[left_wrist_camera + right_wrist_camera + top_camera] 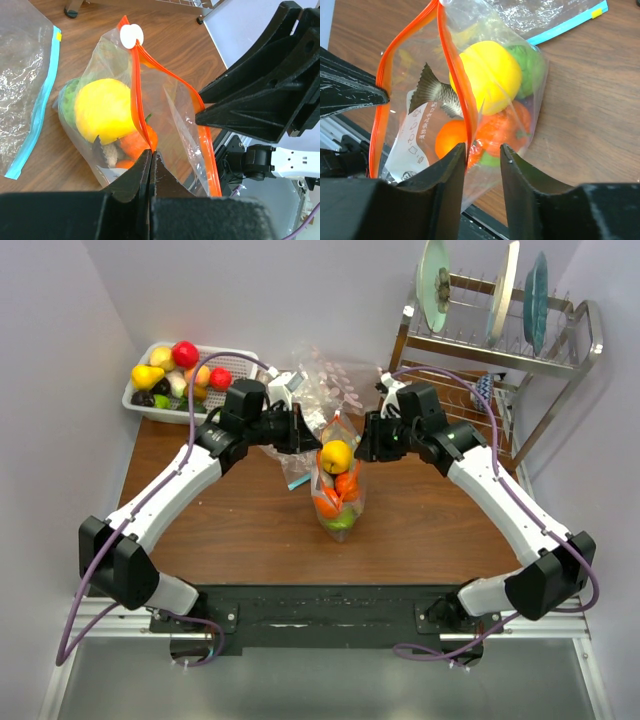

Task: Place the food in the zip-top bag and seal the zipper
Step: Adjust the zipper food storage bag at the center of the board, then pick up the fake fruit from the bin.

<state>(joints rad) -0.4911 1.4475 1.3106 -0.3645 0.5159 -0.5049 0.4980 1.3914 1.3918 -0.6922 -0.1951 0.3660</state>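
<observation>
Top external view showed the zip-top bag [340, 512] upright on the counter [240, 530], food [336, 456] inside; left pincer [151, 159] clamped the zipper [136, 90], right pincer [482, 152] stood apart, sealing apparently still undone

White links [170, 490], black joints [130, 570], purple cables [190, 405]; left hand [150, 154] black, perhaps scuffed.

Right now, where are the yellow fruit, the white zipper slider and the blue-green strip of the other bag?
yellow fruit [102, 110]: left wrist view, middle of its skin.
white zipper slider [131, 36]: left wrist view, its centre.
blue-green strip [36, 102]: left wrist view, halfway along.
</observation>
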